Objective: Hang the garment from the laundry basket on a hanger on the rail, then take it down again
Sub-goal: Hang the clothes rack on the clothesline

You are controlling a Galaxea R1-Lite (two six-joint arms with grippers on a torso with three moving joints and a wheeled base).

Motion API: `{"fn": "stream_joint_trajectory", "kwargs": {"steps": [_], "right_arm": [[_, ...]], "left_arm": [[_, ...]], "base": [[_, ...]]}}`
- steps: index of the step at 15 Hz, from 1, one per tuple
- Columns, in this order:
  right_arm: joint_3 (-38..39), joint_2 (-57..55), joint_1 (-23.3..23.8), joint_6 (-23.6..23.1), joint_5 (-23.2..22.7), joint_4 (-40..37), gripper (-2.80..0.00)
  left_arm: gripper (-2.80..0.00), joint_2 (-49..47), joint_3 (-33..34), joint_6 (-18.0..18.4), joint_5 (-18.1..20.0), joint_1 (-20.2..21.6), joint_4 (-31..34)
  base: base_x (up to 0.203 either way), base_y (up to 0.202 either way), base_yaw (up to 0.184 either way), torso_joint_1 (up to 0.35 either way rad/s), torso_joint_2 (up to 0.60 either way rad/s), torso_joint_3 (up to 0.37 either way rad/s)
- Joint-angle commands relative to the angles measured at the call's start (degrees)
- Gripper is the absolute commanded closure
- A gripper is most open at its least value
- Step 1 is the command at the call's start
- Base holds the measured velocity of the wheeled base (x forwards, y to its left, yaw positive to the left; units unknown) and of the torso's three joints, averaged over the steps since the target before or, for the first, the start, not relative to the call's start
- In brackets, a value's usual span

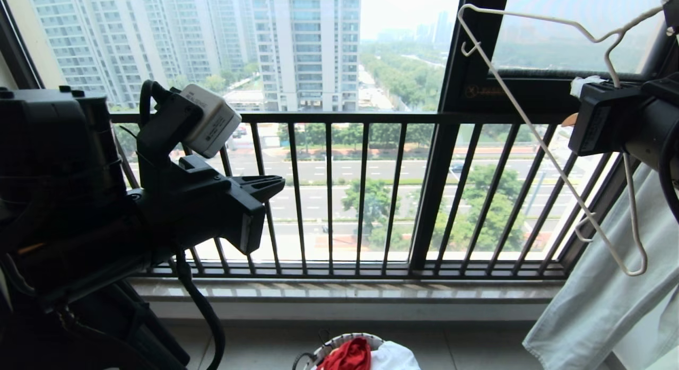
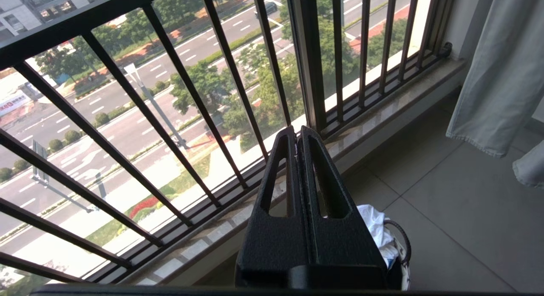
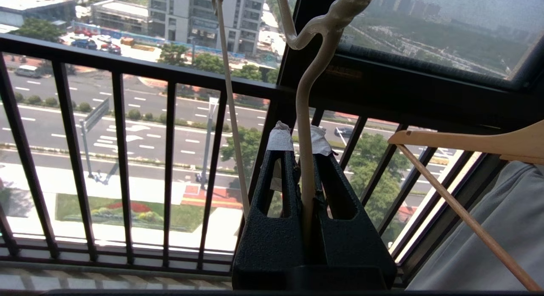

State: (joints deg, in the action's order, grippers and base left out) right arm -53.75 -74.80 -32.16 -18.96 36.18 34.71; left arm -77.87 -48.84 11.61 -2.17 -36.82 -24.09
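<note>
I have the right gripper (image 3: 301, 145) up high at the right of the scene, in front of the window, its fingers clamped on one shoulder of the white wire hanger (image 1: 536, 136). The hanger is tilted in the grip: its hook end points toward the upper right, and one long side slants from the upper middle of the window down to the lower right, crossing in front of the black window railing (image 1: 345, 118). Through my right wrist camera the hanger's smooth shoulder wire rises from between the taped fingertips (image 3: 280, 139).

My left gripper (image 2: 297, 132) hangs at the left, level with the railing, fingers pressed together and holding nothing.

The red garment (image 1: 347, 355) lies bunched in the laundry basket (image 1: 339, 339) on the floor tiles, near me and below the window sill, beside some white cloth (image 1: 395, 356) in the same basket. A pale grey-green cloth (image 1: 599, 301) hangs at the far right, just behind the hanger's lower end, and a light wooden hanger (image 3: 467, 143) carries it.
</note>
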Motion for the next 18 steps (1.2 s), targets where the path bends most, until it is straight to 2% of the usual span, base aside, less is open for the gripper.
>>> {"fn": "stream_joint_trajectory", "kwargs": {"steps": [1,7,18], "right_arm": [[-4.1,-0.9,4.0,-0.2,0.2,-0.8,0.00],[-7.6,-4.7,8.8,-0.2,0.1,-2.5,0.00],[-8.7,-8.5,13.2,-0.2,-0.2,-2.7,0.00]], "left_arm": [[0.00,1.8,0.1,0.1,0.0,0.1,-0.2],[0.00,3.8,0.1,0.0,0.0,0.9,-0.3],[0.00,4.7,0.1,0.1,0.0,0.9,-0.2]], "base": [[0.000,0.000,0.000,0.000,0.00,0.000],[0.000,0.000,0.000,0.000,0.00,0.000],[0.000,0.000,0.000,0.000,0.00,0.000]]}}
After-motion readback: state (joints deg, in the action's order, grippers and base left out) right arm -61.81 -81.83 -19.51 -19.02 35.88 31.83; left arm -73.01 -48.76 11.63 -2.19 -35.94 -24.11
